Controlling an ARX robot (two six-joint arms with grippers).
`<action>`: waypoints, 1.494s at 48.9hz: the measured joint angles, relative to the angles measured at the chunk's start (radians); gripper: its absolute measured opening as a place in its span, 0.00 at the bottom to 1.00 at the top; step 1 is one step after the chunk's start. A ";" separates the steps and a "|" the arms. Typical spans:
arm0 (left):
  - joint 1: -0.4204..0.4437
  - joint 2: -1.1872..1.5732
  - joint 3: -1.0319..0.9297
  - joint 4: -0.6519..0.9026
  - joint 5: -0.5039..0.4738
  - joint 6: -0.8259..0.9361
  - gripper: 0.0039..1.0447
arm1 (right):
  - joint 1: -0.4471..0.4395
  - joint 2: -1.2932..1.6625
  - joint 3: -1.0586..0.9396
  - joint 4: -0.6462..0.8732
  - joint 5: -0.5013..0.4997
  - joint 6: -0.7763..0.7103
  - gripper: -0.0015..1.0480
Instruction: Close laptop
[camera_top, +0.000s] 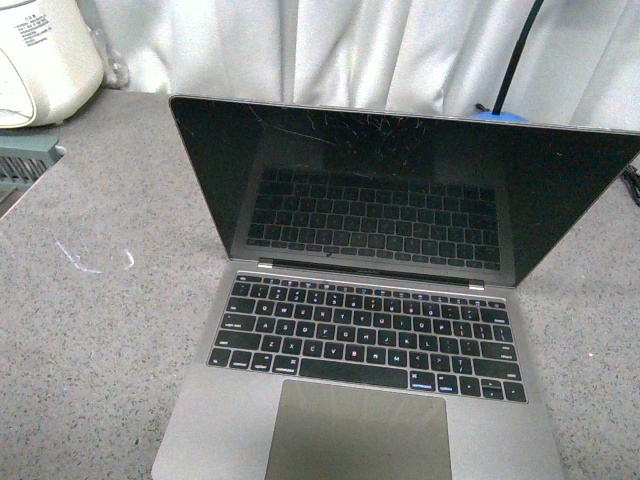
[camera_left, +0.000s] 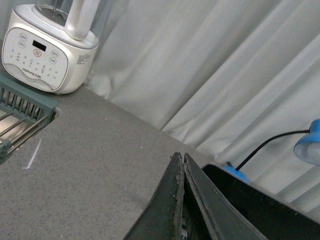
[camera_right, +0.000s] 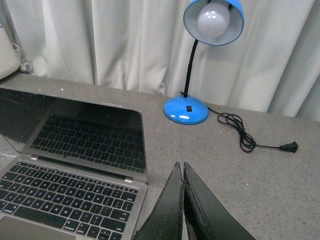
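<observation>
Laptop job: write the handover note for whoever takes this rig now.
Left gripper: jaws shut, empty, beside the laptop.
Right gripper: jaws shut, empty, over the counter on the laptop's right.
Laptop: open on the counter, screen dark and standing up, blue lamp behind it.
Done: nothing.
Left: probably bring a gripper behind the screen and press it down until the laptop is shut.

I see the laptop (camera_top: 365, 330) lying open on the bench, grey, black-keyed, its dark screen (scratched near the top) tilted back.
</observation>
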 joint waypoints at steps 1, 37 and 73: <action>-0.026 0.012 0.000 0.002 -0.021 0.014 0.04 | -0.013 0.013 0.005 0.013 -0.012 -0.001 0.01; -0.074 1.033 0.424 0.389 0.197 0.309 0.04 | -0.037 0.973 0.385 0.428 -0.125 -0.279 0.01; -0.076 1.570 0.900 0.209 0.258 0.692 0.04 | 0.175 1.390 0.746 0.330 -0.168 -0.544 0.01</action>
